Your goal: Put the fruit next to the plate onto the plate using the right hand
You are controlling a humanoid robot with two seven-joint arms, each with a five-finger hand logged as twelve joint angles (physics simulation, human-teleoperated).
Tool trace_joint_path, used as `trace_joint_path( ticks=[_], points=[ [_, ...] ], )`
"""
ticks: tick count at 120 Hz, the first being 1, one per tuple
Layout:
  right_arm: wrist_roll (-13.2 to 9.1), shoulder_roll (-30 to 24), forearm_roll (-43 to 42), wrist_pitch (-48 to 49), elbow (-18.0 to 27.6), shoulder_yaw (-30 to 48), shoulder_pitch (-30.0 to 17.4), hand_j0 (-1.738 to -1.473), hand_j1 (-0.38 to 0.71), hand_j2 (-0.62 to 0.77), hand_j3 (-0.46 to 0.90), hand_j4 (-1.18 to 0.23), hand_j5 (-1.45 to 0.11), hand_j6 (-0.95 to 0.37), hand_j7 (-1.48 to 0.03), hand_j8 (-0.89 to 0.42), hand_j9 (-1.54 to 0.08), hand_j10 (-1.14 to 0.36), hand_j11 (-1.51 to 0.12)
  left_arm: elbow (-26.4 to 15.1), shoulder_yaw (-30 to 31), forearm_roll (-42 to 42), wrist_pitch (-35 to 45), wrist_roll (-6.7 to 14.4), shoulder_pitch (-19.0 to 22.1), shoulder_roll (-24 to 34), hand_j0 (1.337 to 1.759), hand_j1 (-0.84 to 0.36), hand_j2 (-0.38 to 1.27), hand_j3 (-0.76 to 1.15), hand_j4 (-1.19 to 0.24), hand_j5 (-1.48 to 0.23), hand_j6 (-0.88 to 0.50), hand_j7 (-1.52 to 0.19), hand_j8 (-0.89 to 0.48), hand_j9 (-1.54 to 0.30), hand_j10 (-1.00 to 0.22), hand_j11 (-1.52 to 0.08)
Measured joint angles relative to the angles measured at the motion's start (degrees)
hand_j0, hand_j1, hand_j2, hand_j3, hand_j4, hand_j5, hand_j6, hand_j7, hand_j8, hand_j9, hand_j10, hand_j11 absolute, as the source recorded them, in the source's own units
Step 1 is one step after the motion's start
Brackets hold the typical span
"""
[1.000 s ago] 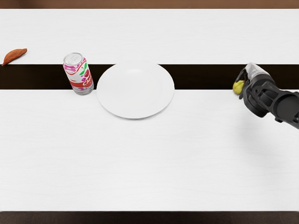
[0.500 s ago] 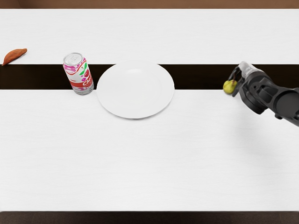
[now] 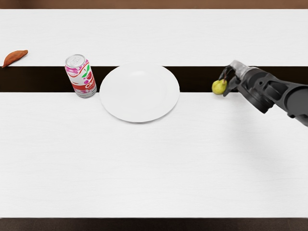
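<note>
While the right hand (image 3: 234,79) pinches the little yellow fruit (image 3: 219,87) in its fingers at the right of the frame | fruit well apart from the plate (image 3: 139,108) | to do: carry over, set down

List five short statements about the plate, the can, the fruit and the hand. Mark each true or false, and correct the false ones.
1. The plate lies between the soda can and the yellow-green fruit. True.
2. The soda can lies tipped over on its side. False: it stands upright, at the plate's left edge.
3. The right hand grips the yellow-green fruit. True.
4. The fruit already rests on the plate. False: it is to the right of the plate, apart from it.
5. An orange-brown item lies at the far right of the picture. False: it lies at the far left edge.
</note>
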Motion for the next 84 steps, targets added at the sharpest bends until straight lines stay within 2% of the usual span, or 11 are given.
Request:
trace_joint_path(
  ticks=[23, 49, 55, 72, 84],
  points=[
    [-0.1, -3.4, 1.5, 1.8, 6.3, 2.8, 0.4, -1.658, 0.42, 0.57, 0.0, -0.75, -1.19, -0.44, -1.13, -0.84, -1.18, -0.85, -1.18, 0.0, 0.0, 0.0, 0.0, 0.0, 0.4, 0.0, 1.658, 0.32, 0.0, 0.0, -0.02, -0.03, -0.02, -0.03, -0.02, -0.03, -0.02, -0.03],
    [-0.1, -4.4, 3.2, 4.9, 10.2, 6.5, 0.7, -1.658, 0.44, 0.55, 0.0, -0.7, -1.18, -0.44, -1.13, -0.85, -1.17, -0.86, -1.17, 0.0, 0.2, 0.0, 0.0, 0.0, 0.4, 0.0, 1.658, 0.32, 0.0, 0.0, -0.02, -0.03, -0.02, -0.03, -0.02, -0.03, -0.02, -0.03],
    [-0.2, -4.5, 3.9, 5.2, 11.3, 7.3, 0.8, -1.658, 0.45, 0.57, 0.0, -0.72, -1.18, -0.44, -1.13, -0.85, -1.17, -0.86, -1.17, 0.0, 0.2, 0.0, 0.0, 0.0, 0.4, 0.0, 1.658, 0.32, 0.0, 0.0, -0.02, -0.03, -0.02, -0.03, -0.02, -0.03, -0.02, -0.03],
    [-0.2, -4.5, 5.3, 5.9, 13.4, 8.5, 0.7, -1.658, 0.43, 0.52, 0.0, -0.73, -1.18, -0.46, -1.13, -0.86, -1.17, -0.86, -1.17, 0.1, 0.3, 0.0, 0.0, 0.0, 0.4, 0.0, 1.658, 0.32, 0.0, 0.0, -0.02, -0.03, -0.02, -0.03, -0.02, -0.03, -0.02, -0.03],
    [-0.2, -4.2, 5.9, 6.0, 14.2, 8.9, 0.8, -1.658, 0.44, 0.55, 0.0, -0.75, -1.17, -0.49, -1.13, -0.86, -1.17, -0.86, -1.17, 0.1, 0.4, 0.0, 0.0, 0.0, 0.4, 0.0, 1.658, 0.32, 0.0, 0.0, -0.02, -0.03, -0.02, -0.03, -0.02, -0.03, -0.02, -0.03]
  ],
)
